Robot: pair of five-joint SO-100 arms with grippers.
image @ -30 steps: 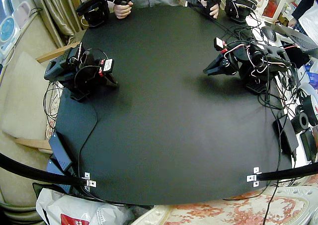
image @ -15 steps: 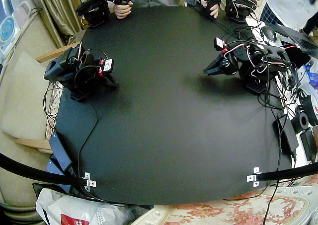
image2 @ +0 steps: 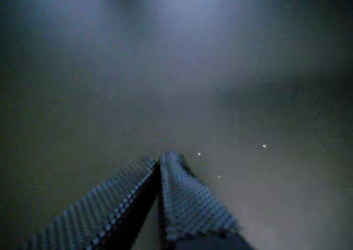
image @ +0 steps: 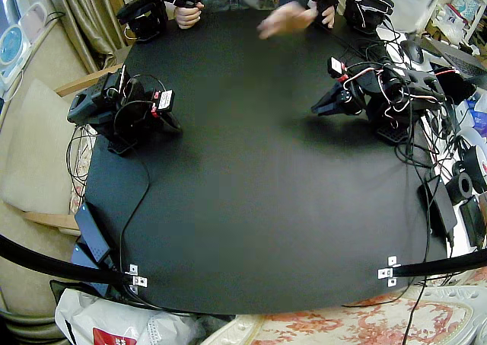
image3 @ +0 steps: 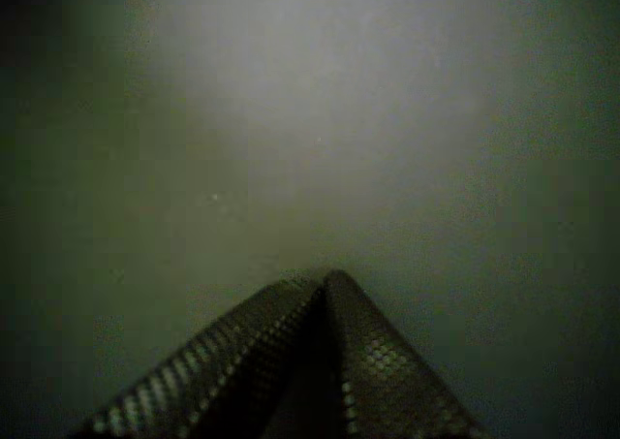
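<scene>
The fixed view looks steeply down from high over the counter (image: 251,208), holding left pincer (image: 319,109) and right pincer (image: 173,126). In a wrist view the camera rides close behind a pincer (image2: 160,160), facing past its tips; likewise behind the other pincer (image3: 323,282). All share the counter ahead.

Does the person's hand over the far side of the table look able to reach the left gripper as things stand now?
Probably yes. Only bare black table lies between the hand and the left gripper, which rests low with jaws shut; nothing stands in between.
</scene>
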